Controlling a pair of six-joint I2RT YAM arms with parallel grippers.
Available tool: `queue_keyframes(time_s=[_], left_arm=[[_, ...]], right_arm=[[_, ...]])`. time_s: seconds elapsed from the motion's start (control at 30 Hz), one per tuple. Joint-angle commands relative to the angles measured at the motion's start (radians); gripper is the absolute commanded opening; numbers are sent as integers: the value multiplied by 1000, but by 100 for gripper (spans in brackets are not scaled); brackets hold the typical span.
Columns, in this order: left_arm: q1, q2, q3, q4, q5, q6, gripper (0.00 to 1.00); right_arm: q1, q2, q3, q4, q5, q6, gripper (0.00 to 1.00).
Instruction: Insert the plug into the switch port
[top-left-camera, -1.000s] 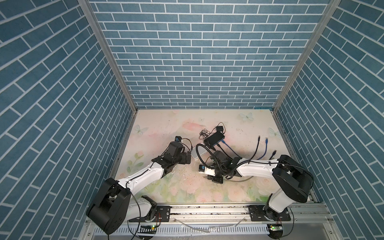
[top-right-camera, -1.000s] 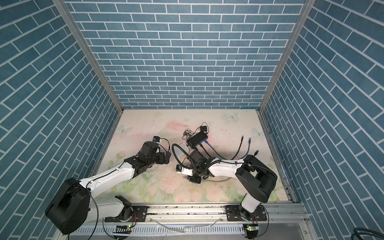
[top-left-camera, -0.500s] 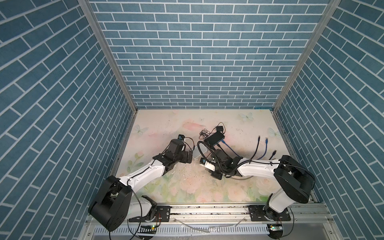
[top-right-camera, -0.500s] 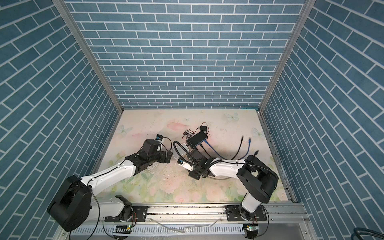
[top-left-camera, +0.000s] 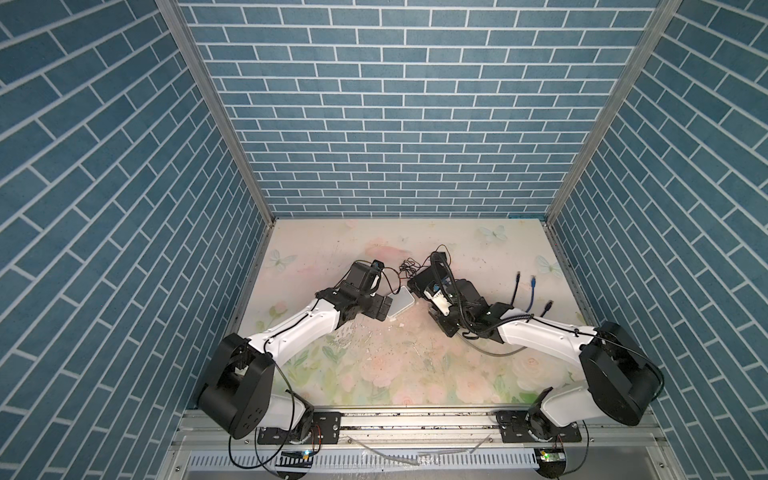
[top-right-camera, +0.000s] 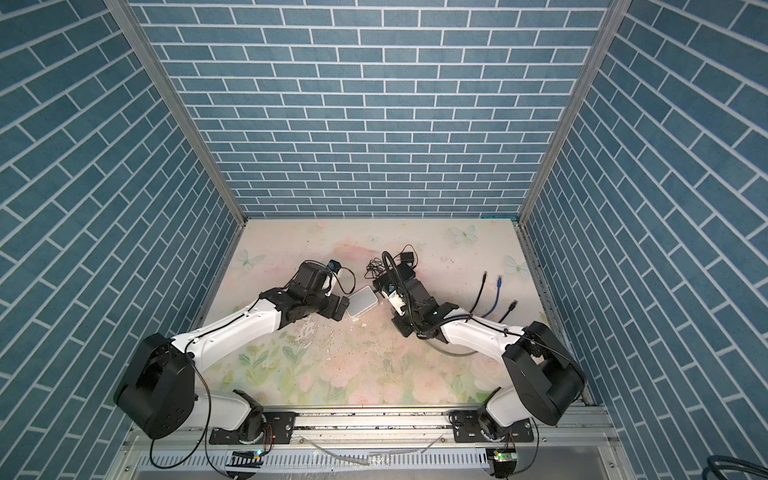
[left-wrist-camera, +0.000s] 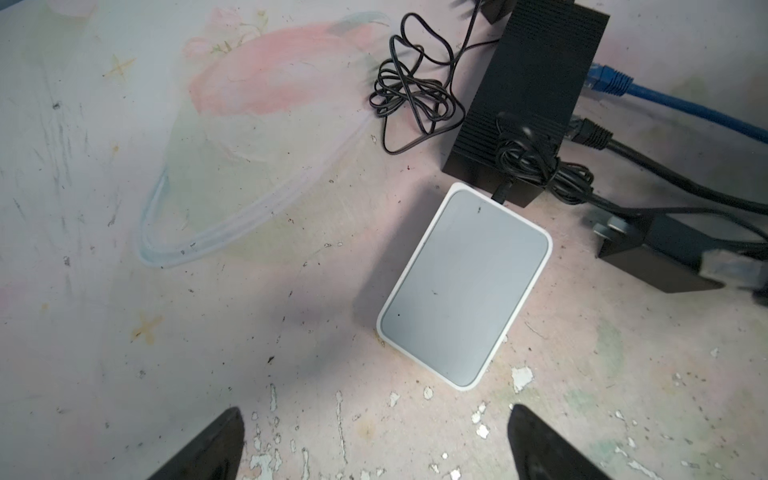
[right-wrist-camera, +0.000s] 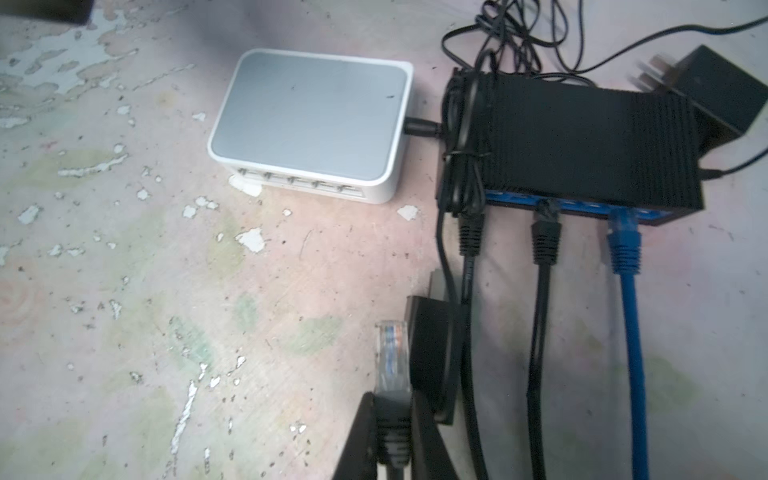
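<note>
Right gripper (right-wrist-camera: 392, 399) is clamped on the plug (right-wrist-camera: 390, 353), which points past the white switch (right-wrist-camera: 311, 112) ports (right-wrist-camera: 299, 185), offset toward the black switch (right-wrist-camera: 582, 137); left gripper (left-wrist-camera: 374, 415) is wide open.

The switch (right-wrist-camera: 309, 120) was white with a grey top. The tabletop (right-wrist-camera: 166, 332) showed faded pink-and-green florals.

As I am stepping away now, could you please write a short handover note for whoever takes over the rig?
Left pincer: open, empty, just short of the white switch.
Right pincer: shut on the plug, clear tip free, short of both switches.
The white switch's port row looks empty; the black switch beside it has three cables in.
Done: plug grasped. Left: align with a free port, push home.
</note>
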Motion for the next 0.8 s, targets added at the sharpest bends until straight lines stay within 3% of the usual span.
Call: queue_keyframes(time_s=[0.0, 0.3, 0.77], left_arm=[[-8, 27, 36, -56, 35, 65, 100], [-84, 147, 112, -64, 37, 178, 99], [-91, 373, 255, -145, 54, 231, 100]], right_arm=[[-17, -24, -21, -25, -12, 64, 0], [-32, -43, -44, 0, -46, 78, 0], [-34, -72, -54, 11, -89, 72, 0]])
